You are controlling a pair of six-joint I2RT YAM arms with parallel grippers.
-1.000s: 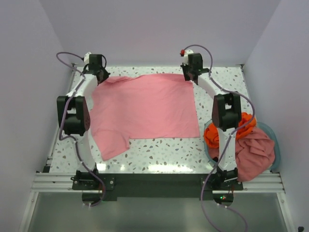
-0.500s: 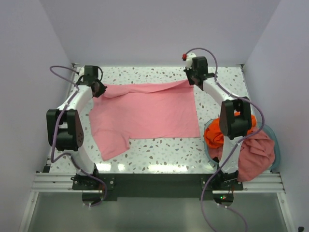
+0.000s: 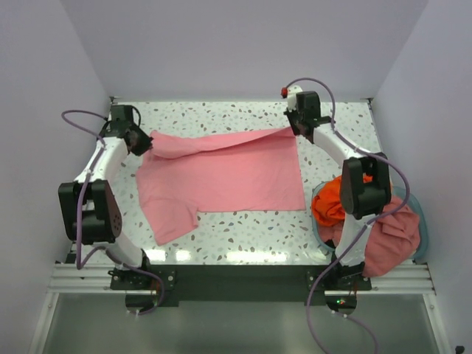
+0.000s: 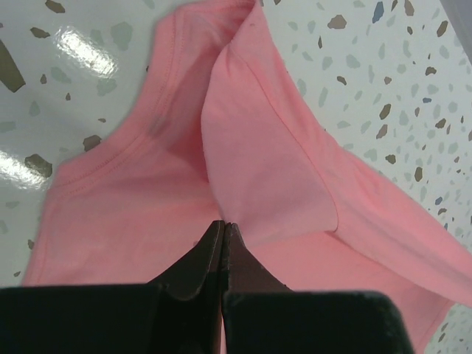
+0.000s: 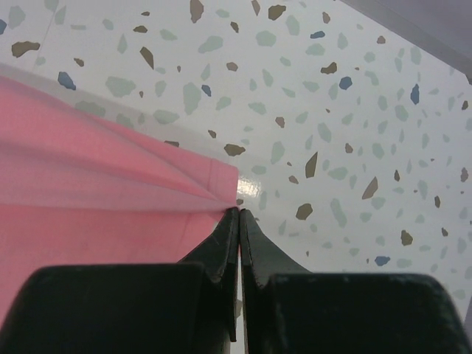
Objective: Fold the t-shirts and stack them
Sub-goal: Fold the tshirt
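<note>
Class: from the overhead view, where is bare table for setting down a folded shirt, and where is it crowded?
Bare: the far strip of table beyond the light pink t-shirt, and the near strip between its near side and the arm bases. Crowded: the near right corner, where the basket holds the other t-shirts.

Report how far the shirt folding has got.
Done: nothing folded or stacked. In hand: left pincer and right pincer each pinch the far edge of the spread pink t-shirt. Left: its folds, plus the orange-red shirt and salmon shirt in the basket.
</note>
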